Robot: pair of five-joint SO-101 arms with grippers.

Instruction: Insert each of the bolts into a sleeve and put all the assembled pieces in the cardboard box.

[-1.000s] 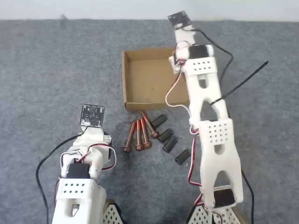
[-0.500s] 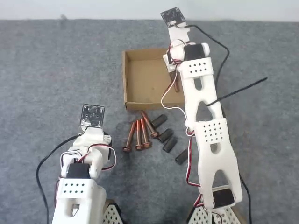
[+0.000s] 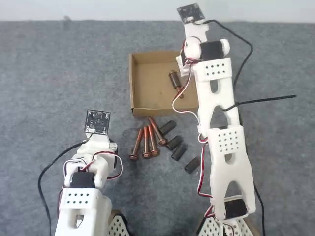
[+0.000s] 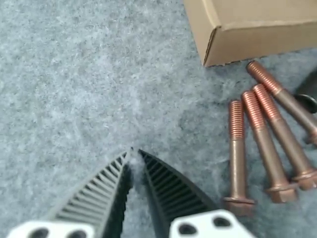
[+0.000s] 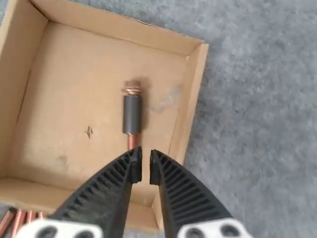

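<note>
We are drawing our right gripper, jaws pressed together and empty, back from the box, leaving one sleeved bolt lying inside, while four bolts and four sleeves are waiting beside it.

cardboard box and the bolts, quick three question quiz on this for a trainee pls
1. True or false: the assembled piece lies inside the cardboard box.
2. How many loose bolts lie outside the box? A: two. B: four. C: six.
3. Fill in: the right gripper hangs above the ____.

Key: 1 true; 2 B; 3 cardboard box.
</note>
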